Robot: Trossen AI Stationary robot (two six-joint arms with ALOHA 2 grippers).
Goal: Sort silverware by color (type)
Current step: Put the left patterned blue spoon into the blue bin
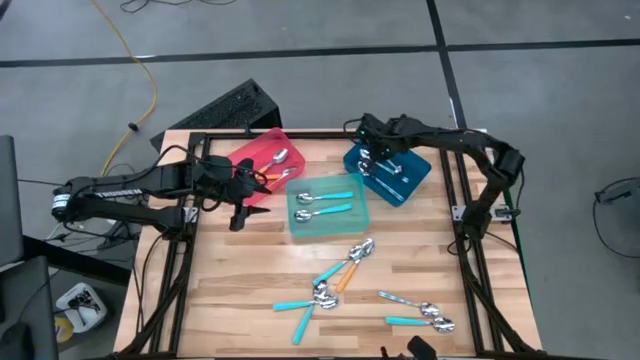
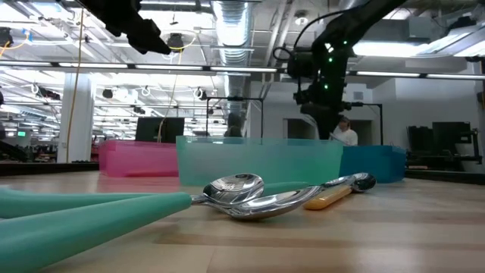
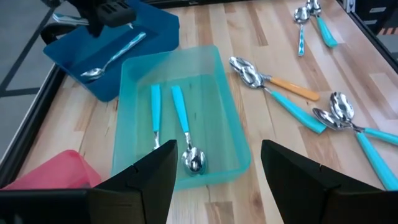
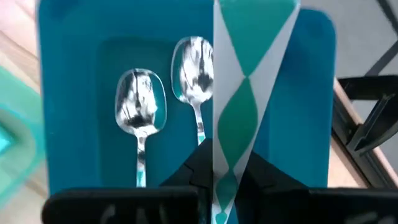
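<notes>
The right hand [image 4: 227,186] is over the blue tray [image 1: 412,180] and pinches a patterned spoon handle [image 4: 239,93]; two spoons [image 4: 142,112] lie inside. The left hand [image 3: 214,171] waits wide and empty by the teal tray [image 3: 230,118]. More spoons [image 1: 340,275] lie on the desk [image 1: 240,290].

Bright, even overhead light — ceiling strips [image 2: 235,19] glare in the low view; nearest teal handles [image 2: 83,216] blur, spoon bowls [image 2: 239,186] gleam.

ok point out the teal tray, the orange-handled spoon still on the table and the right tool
teal tray [image 1: 296,224]: high view, on its near left rim
orange-handled spoon [image 3: 292,88]: left wrist view, on its handle
right tool [image 1: 372,158]: high view, between its fingertips over the blue tray
</notes>
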